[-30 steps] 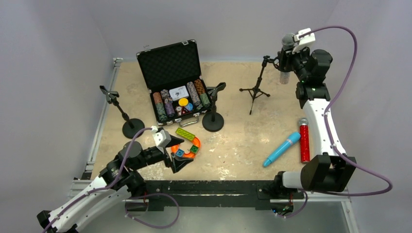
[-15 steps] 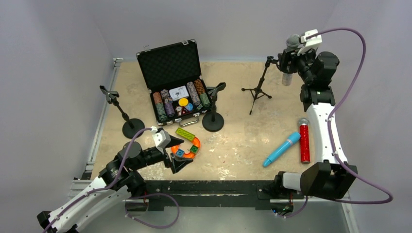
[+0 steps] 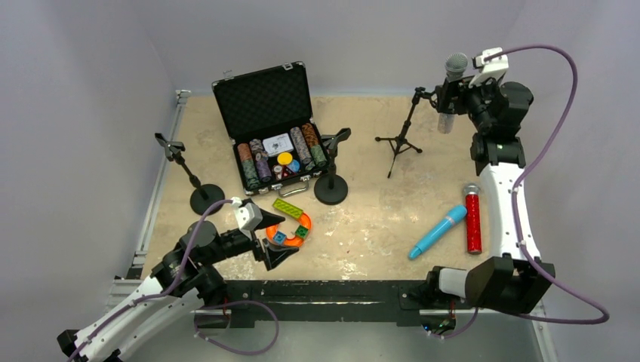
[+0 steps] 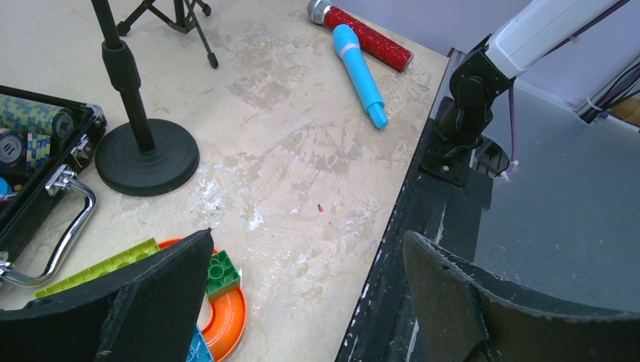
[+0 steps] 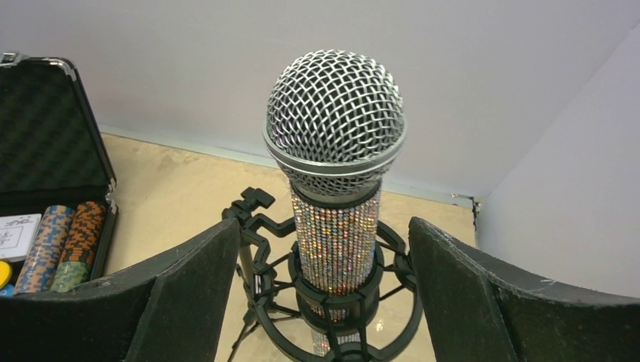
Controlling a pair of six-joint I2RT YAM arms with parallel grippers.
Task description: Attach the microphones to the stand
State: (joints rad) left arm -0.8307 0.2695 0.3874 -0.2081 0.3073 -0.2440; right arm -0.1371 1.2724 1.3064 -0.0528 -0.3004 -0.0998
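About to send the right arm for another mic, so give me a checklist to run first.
1. The glitter mic upright through the mount ring: ok.
2. The ring gripping it firmly: cannot tell.
3. The right hand open, fingers off the mic: ok.
4. The red mic and blue mic lying free on the table: ok.
5. The middle stand and left stand, clips empty: ok.
6. The left hand open and empty: ok.

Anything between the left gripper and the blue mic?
Nothing visible. Bare table lies between the left gripper and the blue mic; the round-base stand and toy blocks sit off to the side.
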